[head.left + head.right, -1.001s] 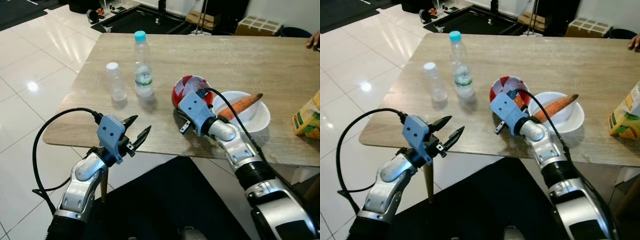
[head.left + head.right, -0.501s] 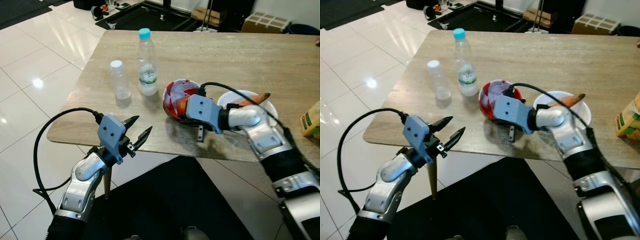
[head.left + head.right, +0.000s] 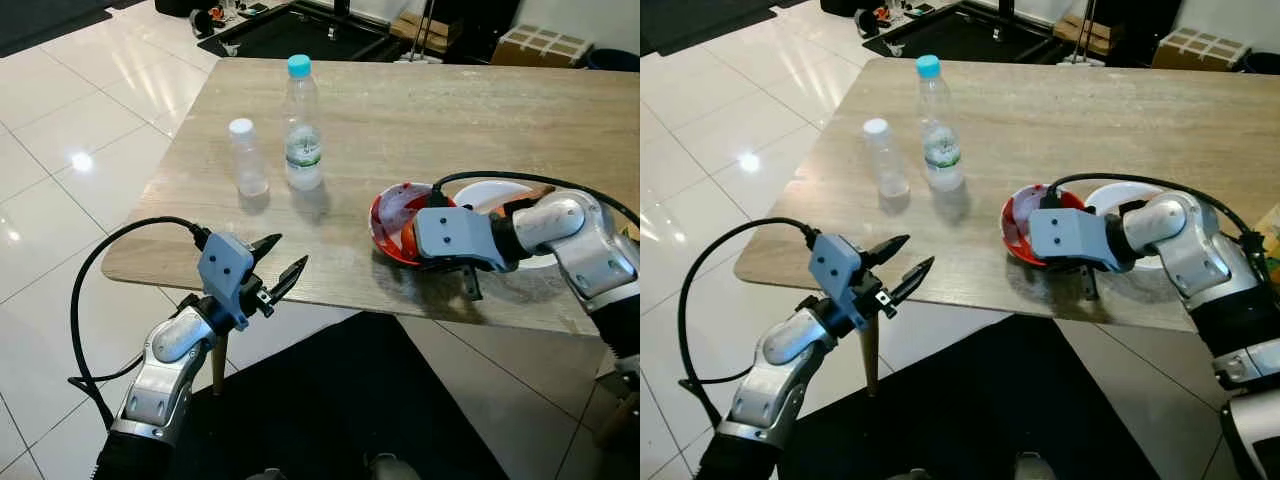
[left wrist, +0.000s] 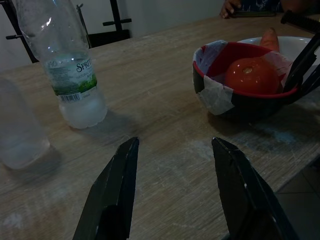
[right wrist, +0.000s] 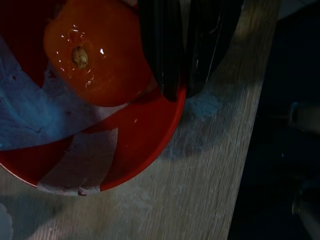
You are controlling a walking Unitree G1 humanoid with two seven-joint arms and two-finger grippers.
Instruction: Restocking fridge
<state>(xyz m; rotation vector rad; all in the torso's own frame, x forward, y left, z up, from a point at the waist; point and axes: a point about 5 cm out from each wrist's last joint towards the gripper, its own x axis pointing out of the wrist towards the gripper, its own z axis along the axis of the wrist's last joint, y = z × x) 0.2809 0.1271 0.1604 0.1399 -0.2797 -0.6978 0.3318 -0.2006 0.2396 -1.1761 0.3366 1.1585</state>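
A red bowl (image 3: 393, 213) patched with white tape holds a tomato (image 4: 251, 75) and sits near the front edge of the wooden table (image 3: 450, 110). My right gripper (image 5: 178, 91) is shut on the bowl's rim, one finger inside next to the tomato (image 5: 95, 55) and one outside; the arm reaches in from the right. A tall clear bottle (image 3: 303, 130) with a blue cap and a shorter bottle (image 3: 247, 160) with a white cap stand at the left. My left gripper (image 3: 288, 252) hangs open before the table's front edge, pointing between the bottles and the bowl, nothing between its fingers.
A white plate (image 3: 497, 192) with a carrot (image 4: 270, 37) on it lies just right of the bowl. A person's hand (image 4: 232, 7) rests at the table's far side. White floor tiles (image 3: 60, 150) spread to the left, and a dark mat (image 3: 330, 400) lies below the front edge.
The right gripper, shut on the bowl's rim, has drawn the bowl toward the front edge, and its arm has swung round to reach from the right. The left gripper has stayed put.
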